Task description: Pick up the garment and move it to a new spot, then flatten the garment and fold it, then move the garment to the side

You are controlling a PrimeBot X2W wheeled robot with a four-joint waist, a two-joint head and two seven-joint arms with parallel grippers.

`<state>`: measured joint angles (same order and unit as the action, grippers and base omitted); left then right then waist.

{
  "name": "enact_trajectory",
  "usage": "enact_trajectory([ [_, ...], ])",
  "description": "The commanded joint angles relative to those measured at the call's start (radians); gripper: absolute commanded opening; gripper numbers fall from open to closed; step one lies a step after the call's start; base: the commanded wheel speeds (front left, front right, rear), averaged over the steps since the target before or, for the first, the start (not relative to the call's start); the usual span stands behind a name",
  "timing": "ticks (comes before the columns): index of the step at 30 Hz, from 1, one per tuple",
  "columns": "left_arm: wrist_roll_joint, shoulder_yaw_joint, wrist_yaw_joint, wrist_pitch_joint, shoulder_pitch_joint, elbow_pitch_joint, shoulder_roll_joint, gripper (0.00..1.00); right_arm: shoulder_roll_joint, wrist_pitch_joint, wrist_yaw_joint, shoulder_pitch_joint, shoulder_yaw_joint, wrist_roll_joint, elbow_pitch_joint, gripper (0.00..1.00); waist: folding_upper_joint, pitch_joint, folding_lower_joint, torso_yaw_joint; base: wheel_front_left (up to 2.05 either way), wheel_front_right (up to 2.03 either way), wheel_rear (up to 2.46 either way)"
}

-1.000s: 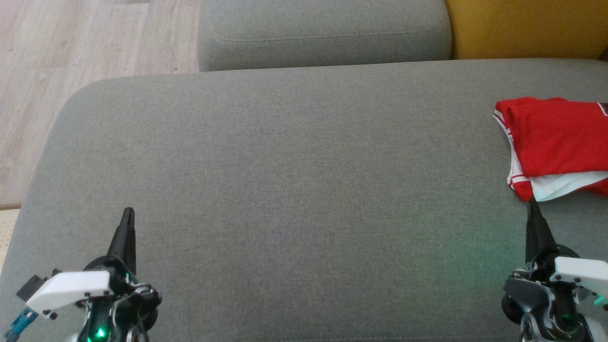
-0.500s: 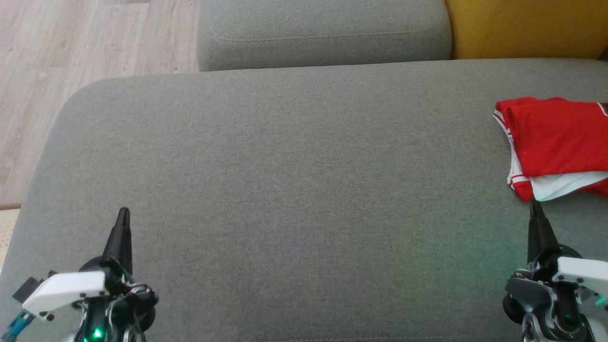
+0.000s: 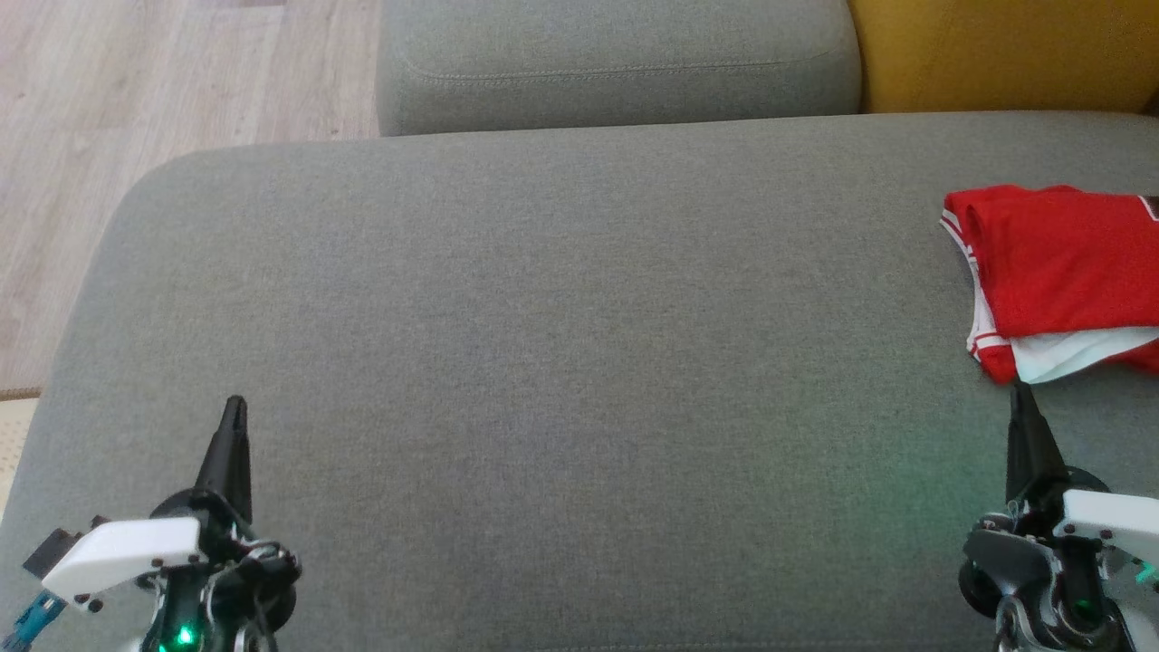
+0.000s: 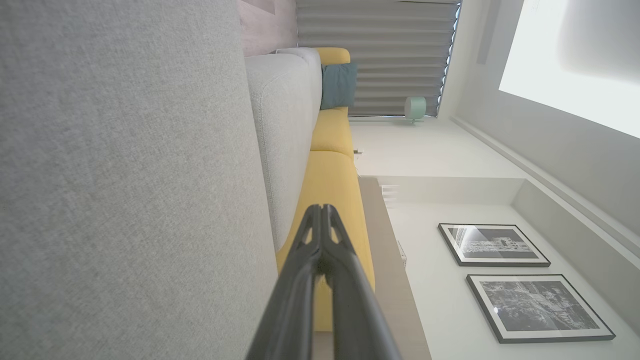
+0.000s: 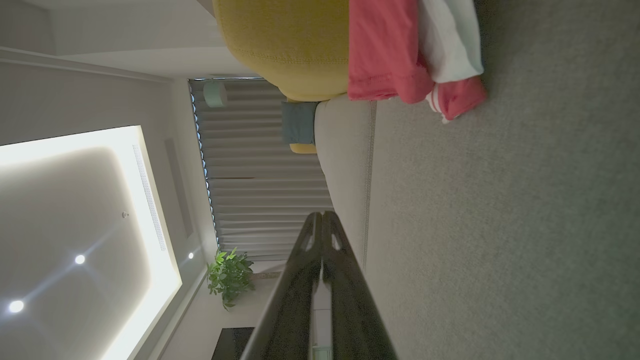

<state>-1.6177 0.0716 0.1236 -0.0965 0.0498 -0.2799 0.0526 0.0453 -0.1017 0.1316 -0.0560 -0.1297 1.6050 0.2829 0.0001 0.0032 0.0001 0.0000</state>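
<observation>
The garment (image 3: 1059,272) is red with white trim, folded into a compact stack at the far right of the grey seat cushion (image 3: 561,362); its right side runs out of the head view. It also lies at the top of the right wrist view as a folded garment (image 5: 395,50). My right gripper (image 3: 1020,391) is shut and empty, its tip just short of the garment's near edge, with fingers pressed together (image 5: 322,216). My left gripper (image 3: 235,403) is shut and empty at the lower left, its fingers closed (image 4: 321,207) over bare cushion.
A second grey cushion (image 3: 616,63) sits behind the seat, with a yellow cushion (image 3: 1005,50) at the back right. Wooden floor (image 3: 136,100) lies beyond the seat's rounded left edge.
My left gripper has barely moved. The right gripper and the garment have stayed put.
</observation>
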Motion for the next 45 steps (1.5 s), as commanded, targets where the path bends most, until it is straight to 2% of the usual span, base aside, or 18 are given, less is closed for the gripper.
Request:
enact_trajectory([
  [1,0.0,0.032,0.007,-0.008,0.057,0.035,0.006,0.0,0.009,-0.008,-0.001,-0.051,0.02,0.007,-0.038,0.0,-0.0001,0.0,-0.0001,0.0,0.0,0.0,0.0],
  [45,0.005,0.037,0.007,-0.013,0.058,0.035,0.002,0.0,0.007,-0.01,-0.001,-0.052,0.017,0.005,-0.038,0.0,-0.0001,0.0,-0.0001,0.0,0.0,0.0,0.0],
])
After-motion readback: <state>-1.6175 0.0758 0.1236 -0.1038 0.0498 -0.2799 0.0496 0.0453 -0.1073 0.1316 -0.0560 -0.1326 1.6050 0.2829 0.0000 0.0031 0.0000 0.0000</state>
